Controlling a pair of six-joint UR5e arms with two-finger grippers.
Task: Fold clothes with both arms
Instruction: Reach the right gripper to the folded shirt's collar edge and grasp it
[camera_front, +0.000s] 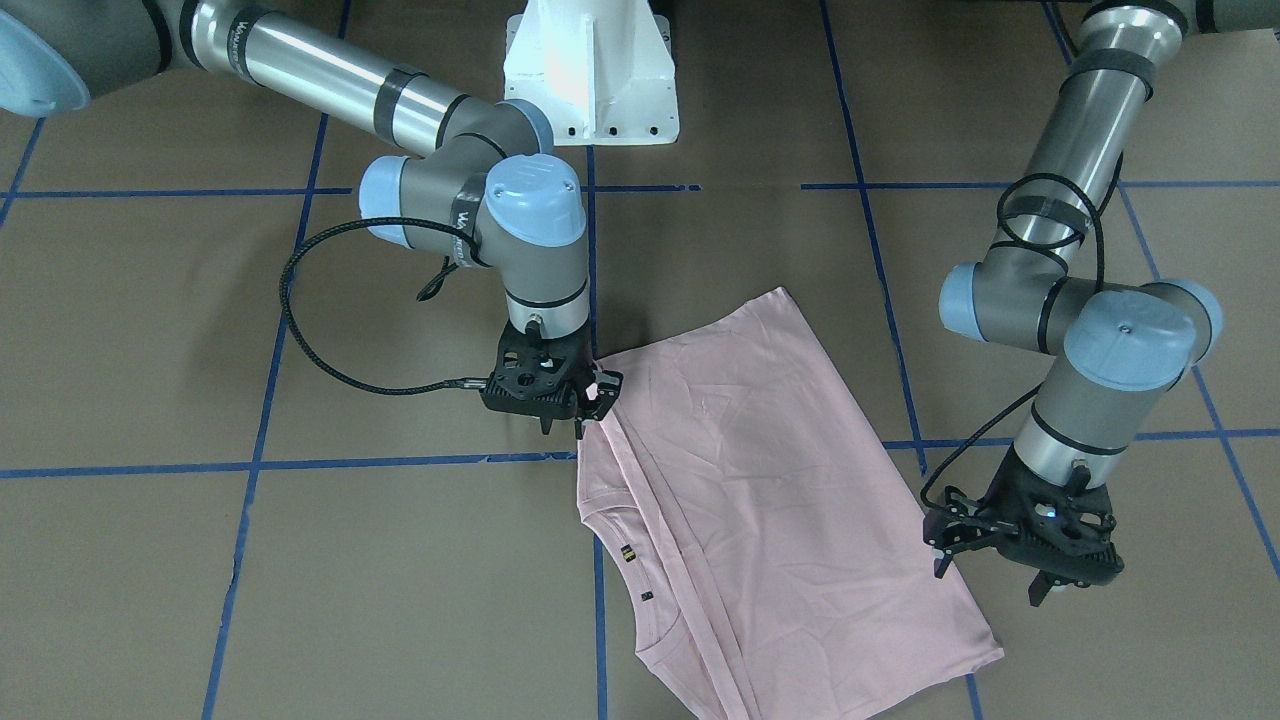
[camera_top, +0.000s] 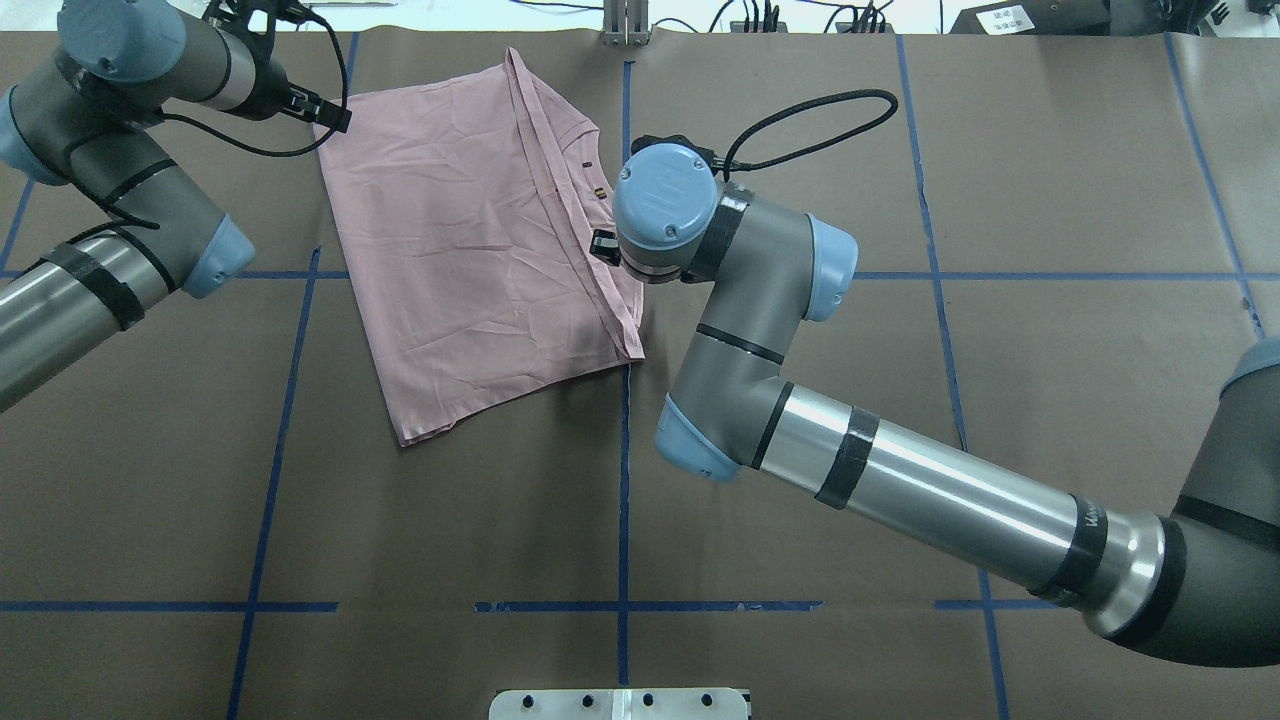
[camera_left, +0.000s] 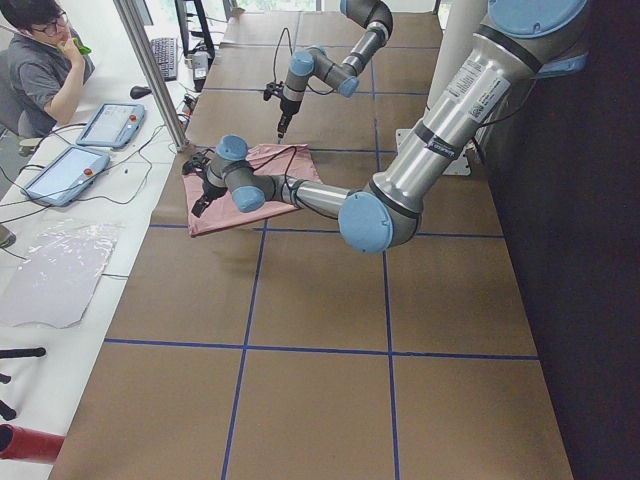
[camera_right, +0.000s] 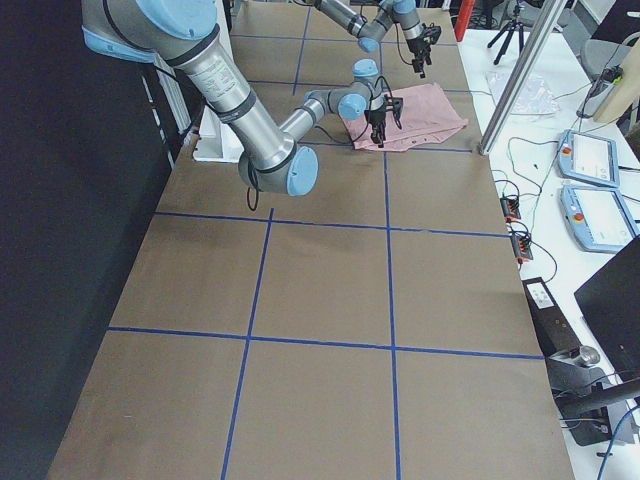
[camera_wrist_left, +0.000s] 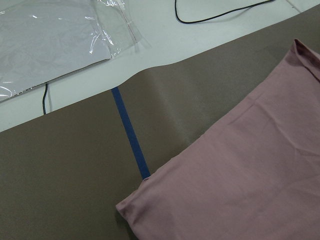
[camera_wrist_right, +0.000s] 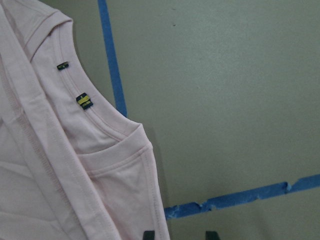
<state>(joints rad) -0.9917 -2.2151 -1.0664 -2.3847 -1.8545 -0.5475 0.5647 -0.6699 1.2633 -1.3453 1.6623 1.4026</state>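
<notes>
From the robot's side of the table (camera_top: 800, 520), the left arm (camera_top: 110, 250) comes in first, bent back on itself toward the far left. Its gripper, the left gripper (camera_front: 989, 578), hangs just beside the outer long edge of the T-shirt (camera_top: 470, 260). The prongs are spread wide with nothing between them, and its wrist camera looks down on a bare pink corner lying over a strip of blue tape (camera_wrist_left: 131, 137). The shirt itself lies flat on the brown table cover, folded lengthwise into a long slanted rectangle. It sits on the far half of the table, left of the centre line, and no print shows on top. Along its right side the layers overlap in a narrow band, and the curved neckline carries two small dark tags (camera_wrist_right: 84, 101). At that same side the right arm (camera_top: 900, 480) reaches across. The right gripper (camera_front: 563, 428) points down over the shirt's edge with its fingers parted a modest way, gripping nothing. One fingertip is at that edge and the other is above bare table.
</notes>
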